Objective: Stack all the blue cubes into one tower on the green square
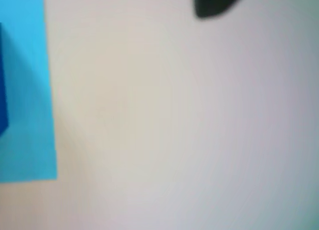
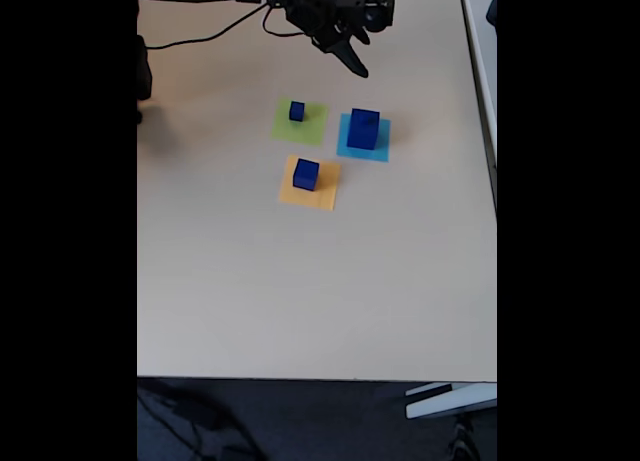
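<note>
1. Dark-blue cubes are seen in the fixed view, one on each of three paper squares: the smallest cube [image 2: 297,111] on the green square [image 2: 312,129], the largest cube [image 2: 364,129] on the cyan square [image 2: 378,147], and the middle cube [image 2: 306,175] on the orange-yellow square [image 2: 322,193]. No tower is begun yet.
2. The end effector [image 2: 352,63] is held above the far edge of the tabletop [image 2: 300,291], its dark fingers pointing down and toward the squares; nothing is seen between them, and they are partly open.
3. From the end effector, the largest cube lies nearest, just below in that view and slightly right; the green square lies below and to the left, and the middle cube farther still.
4. In the wrist view, the cyan square [image 1: 30,90] and a dark-blue cube face [image 1: 3,90] are caught at the left edge, blurred, with one dark fingertip [image 1: 214,3] at the top.
5. The tabletop is pale, flat and matte; open room is left around each cube, the squares being set near but apart.
</note>
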